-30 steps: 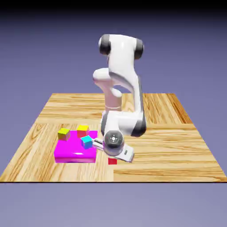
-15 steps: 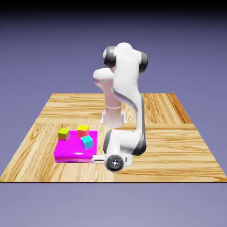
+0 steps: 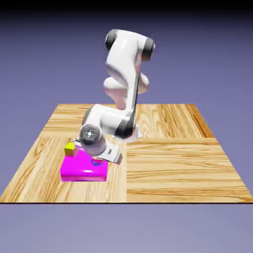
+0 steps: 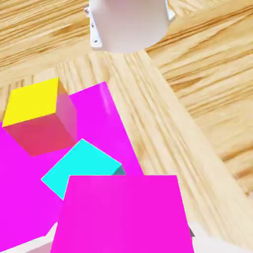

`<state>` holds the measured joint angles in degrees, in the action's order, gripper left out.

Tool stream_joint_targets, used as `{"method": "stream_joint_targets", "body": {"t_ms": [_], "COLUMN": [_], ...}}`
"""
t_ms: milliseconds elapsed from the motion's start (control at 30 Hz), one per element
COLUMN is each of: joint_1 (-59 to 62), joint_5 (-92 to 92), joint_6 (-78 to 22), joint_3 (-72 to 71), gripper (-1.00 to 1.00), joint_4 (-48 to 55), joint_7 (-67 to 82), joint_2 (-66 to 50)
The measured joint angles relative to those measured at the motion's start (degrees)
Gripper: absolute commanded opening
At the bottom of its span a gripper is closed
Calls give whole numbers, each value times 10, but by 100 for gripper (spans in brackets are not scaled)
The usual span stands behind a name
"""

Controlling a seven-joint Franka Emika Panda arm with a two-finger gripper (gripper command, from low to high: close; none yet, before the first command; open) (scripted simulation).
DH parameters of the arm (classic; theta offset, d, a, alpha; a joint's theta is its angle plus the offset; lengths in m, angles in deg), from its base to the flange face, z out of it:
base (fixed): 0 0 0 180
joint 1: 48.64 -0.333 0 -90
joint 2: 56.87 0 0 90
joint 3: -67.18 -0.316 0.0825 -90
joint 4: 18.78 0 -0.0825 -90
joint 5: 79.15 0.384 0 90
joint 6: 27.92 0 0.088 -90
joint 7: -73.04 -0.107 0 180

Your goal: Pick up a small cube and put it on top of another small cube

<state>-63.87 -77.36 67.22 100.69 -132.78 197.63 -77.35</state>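
1. Pale wood grain covers the table, and a blue-violet backdrop closes the scene behind it.
2. Nearest in the hand view, the small cube fills the space between the gripper's fingertips and hides them. The jaws are closed on it, its pinkish-magenta face toward the camera. Being a cube, it has no long axis to line up.
3. Just beyond its upper edge in that view lies the cyan cube, partly covered by the held one; I cannot tell whether they touch. The coming move probably turns on this offset. If cyan is the target, the held cube must be brought squarely over it and turned to match its skewed edges, or it may knock it or land askew.
4. Farther up and left sits the red cube with a yellow top, apart from the held cube.
5. Under these is the flat magenta block, a stand rather than a container; no container shows. The olive-yellow cube is at its far corner, on the exterior view's left.
6. Farthest in the hand view is the robot's white base.
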Motion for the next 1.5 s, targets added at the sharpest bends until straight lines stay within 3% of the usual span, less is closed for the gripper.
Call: {"method": "stream_joint_targets", "body": {"t_ms": [1367,1500], "joint_1": [57,20], "joint_5": [-203,-232], "joint_6": [318,367], "joint_3": [568,616], "gripper": [-100,-100], "joint_4": [-474,-489], "joint_7": [-738,-751], "joint_2": [851,858]}}
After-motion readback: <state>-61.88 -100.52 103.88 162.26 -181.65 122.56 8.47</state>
